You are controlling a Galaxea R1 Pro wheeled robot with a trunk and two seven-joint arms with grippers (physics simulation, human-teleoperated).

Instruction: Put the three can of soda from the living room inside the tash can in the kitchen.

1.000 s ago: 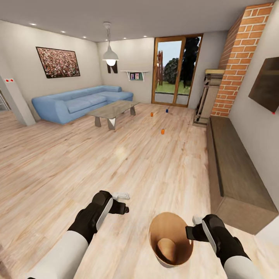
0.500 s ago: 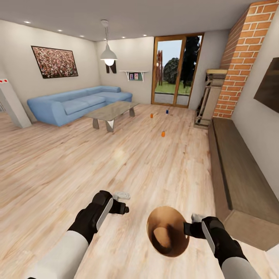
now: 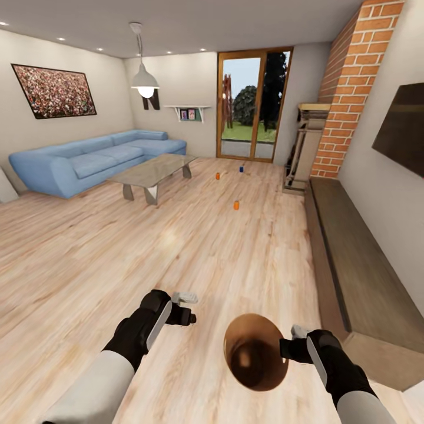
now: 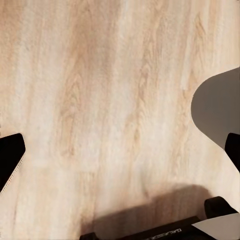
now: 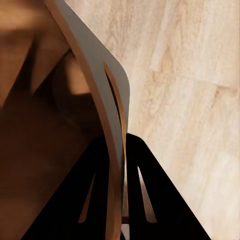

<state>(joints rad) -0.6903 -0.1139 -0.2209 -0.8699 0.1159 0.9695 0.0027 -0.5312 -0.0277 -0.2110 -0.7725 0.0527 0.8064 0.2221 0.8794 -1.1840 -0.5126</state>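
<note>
1. I'm driving across the living room; my right tool [image 3: 287,347] pinches the rim of the bin [image 3: 254,359], low centre-right of the frame.
2. My left tool [image 3: 187,307] is spread, empty.
3. The three cans [image 3: 236,205] stand on the floor mid-frame; next I close in and stop beside the nearest.

Almost nothing could be read. In the left wrist view a strip of pale lettering ran along a dark bar [image 4: 160,233] of the robot's own body, too small and blurred to make out. On the far wall of the living room, behind the pendant lamp, stood a dark shape like a large letter N [image 3: 153,102], partly hidden by the lampshade. The cans on the floor showed no legible labels.
</note>
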